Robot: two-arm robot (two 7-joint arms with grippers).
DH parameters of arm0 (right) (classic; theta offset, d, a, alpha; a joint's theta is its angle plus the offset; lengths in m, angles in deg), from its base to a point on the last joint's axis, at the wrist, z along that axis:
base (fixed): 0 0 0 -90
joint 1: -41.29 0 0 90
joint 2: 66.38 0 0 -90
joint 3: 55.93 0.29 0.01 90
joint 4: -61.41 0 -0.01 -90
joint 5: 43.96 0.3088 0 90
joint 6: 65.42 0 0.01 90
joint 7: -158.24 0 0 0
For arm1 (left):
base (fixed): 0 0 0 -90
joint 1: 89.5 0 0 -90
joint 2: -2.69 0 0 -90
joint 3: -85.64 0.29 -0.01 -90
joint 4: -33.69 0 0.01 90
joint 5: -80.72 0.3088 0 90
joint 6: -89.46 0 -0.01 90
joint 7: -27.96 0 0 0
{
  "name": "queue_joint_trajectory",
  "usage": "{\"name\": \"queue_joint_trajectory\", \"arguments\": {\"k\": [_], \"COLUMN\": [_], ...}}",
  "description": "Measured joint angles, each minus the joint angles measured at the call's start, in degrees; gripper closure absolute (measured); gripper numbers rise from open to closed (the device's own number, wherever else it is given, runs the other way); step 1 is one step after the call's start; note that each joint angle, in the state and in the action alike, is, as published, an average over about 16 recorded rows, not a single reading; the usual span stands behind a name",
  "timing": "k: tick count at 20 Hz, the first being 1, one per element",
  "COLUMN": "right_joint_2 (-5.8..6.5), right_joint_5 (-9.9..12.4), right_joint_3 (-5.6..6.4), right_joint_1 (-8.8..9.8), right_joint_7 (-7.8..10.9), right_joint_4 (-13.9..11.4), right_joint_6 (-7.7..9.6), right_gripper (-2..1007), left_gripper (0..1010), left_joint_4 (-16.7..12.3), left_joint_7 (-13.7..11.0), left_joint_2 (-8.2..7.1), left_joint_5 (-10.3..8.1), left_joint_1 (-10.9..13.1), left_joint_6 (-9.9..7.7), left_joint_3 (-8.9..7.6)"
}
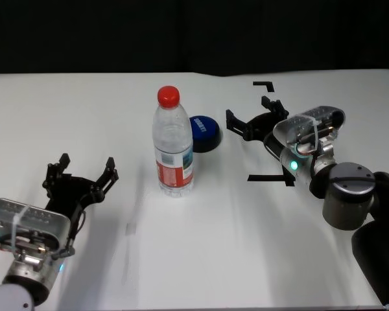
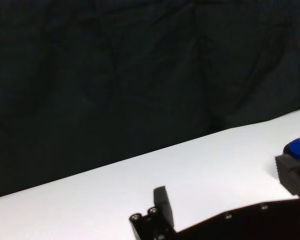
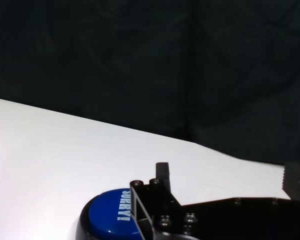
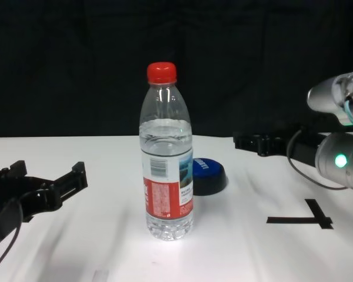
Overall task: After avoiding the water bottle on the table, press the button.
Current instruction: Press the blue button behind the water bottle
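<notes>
At centre frame, the right end effector [image 1: 251,115], fingers apart, is held just right of the low blue dome button [image 1: 204,133], behind the tall clear red-capped water bottle [image 1: 173,146]; the left end effector [image 1: 81,173] is parked lower left, fingers apart.

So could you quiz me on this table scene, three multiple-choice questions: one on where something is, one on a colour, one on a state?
1. Where is the button relative to the water bottle?
A. In front of it, nearer the robot
B. Behind it, slightly to the robot's right
C. Far off on the robot's left

2. What colour is the bottle's cap?
A. Blue
B. White
C. Red

3. How are the right tool fingers?
A. Open, holding nothing
C. Clamped on the bottle
B. Pressed down on the button

Answers: 1 B, the head view shows the button just past the bottle; 2 C, the cap is red; 3 A, its fingers are spread beside the button.
</notes>
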Motion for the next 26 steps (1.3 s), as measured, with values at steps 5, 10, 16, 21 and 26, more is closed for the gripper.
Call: {"name": "queue_joint_trajectory", "arguments": {"k": [5,10,16,21,26], "right_joint_2": [-0.25,-0.53,-0.84,-1.1,-1.38], "right_joint_5": [-0.2,-0.5,-0.6,-0.6,-0.6], "right_joint_3": [-0.18,-0.35,-0.57,-0.83,-1.15], "right_joint_1": [-1.28,-2.46,-3.6,-4.67,-5.83], "right_joint_7": [0.17,0.35,0.78,1.26,1.78], "right_joint_4": [2.1,3.9,5.6,7.2,8.8], "right_joint_6": [0.05,0.17,0.08,-0.3,-0.83], "right_gripper": [2,2,2,2,2], "left_gripper": [7,7,7,7,7], "left_joint_4": [0.0,0.0,0.0,0.0,0.0], "left_joint_7": [0.0,0.0,0.0,0.0,0.0], "left_joint_2": [0.0,0.0,0.0,0.0,0.0], "left_joint_5": [0.0,0.0,0.0,0.0,0.0], "left_joint_1": [0.0,0.0,0.0,0.0,0.0], "left_joint_6": [0.0,0.0,0.0,0.0,0.0], "left_joint_3": [0.0,0.0,0.0,0.0,0.0]}}
